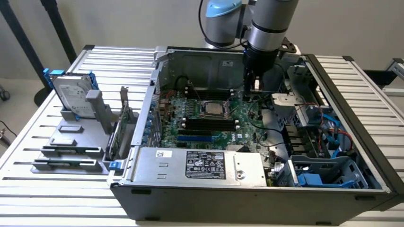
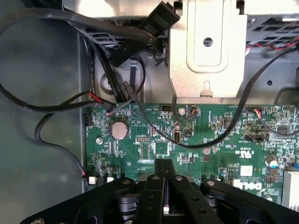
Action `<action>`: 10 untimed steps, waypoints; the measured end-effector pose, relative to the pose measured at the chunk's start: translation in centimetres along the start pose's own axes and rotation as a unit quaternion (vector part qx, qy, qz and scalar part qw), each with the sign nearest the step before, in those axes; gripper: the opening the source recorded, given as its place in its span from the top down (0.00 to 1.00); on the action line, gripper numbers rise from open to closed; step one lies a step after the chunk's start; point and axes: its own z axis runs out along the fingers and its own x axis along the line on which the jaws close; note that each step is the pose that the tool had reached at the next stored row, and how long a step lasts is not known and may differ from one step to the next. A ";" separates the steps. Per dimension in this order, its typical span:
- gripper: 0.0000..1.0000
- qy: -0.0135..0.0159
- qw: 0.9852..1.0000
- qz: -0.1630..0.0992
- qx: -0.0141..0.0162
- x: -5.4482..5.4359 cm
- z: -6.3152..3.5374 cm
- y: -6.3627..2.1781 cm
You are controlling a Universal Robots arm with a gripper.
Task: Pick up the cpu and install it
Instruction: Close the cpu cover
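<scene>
Tray of dull grey plastic blocks [image 1: 69,142] stands at the exterior view's left on the white slatted table [image 1: 38,198], and a large silver hard drive with blue rails [image 1: 71,92] stands upright at its far end. To the right of it is the open grey metal computer case [image 1: 252,194], with a silver power supply box with a black-and-white label [image 1: 208,164] along its near side. Farther in lies the green motherboard [image 1: 202,127]. The cpu [image 1: 213,109], a small flat silver square with a dark rim, lies in the socket near the middle of this board. To the right of the cpu, and apart from it, the black gripper [image 1: 256,89] hangs from the grey arm [image 1: 268,23] just above the board. In the wrist view its fingers [image 2: 156,179] are pressed together with nothing seen between them, and a round silver coin battery [image 2: 119,129] is near on the board. A blue plastic drive holder [image 1: 312,179] sits in the near right corner of the case
</scene>
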 end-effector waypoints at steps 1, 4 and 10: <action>0.89 0.000 1.000 0.000 0.004 0.0 -0.02 0.00; 0.89 0.000 1.000 0.001 0.013 -0.2 -0.13 0.00; 0.89 -0.001 1.000 0.002 0.027 -0.7 -0.24 -0.28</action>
